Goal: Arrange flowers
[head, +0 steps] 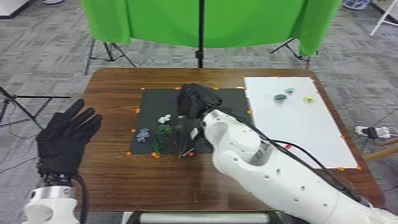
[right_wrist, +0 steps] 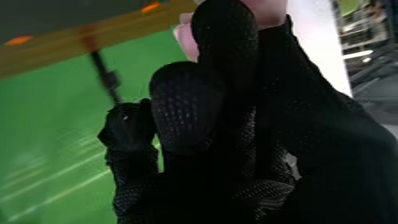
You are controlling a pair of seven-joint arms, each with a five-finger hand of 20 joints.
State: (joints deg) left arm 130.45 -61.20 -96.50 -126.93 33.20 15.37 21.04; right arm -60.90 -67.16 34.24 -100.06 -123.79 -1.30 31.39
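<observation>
My right robot hand (head: 194, 101) grips the pink flower (right_wrist: 266, 11) at its fingertips, over the mat (head: 160, 100). To its left sits the white flower (head: 164, 119); farther left, the blue flower (head: 143, 135). Judged step: placement. Next: align the bloom, lower gently, release.

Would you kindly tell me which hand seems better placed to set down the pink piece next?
Probably the right hand: the pink piece is pinched at its fingers, and it is over the dark mat. The left hand is empty, by the left edge of the table.
</observation>
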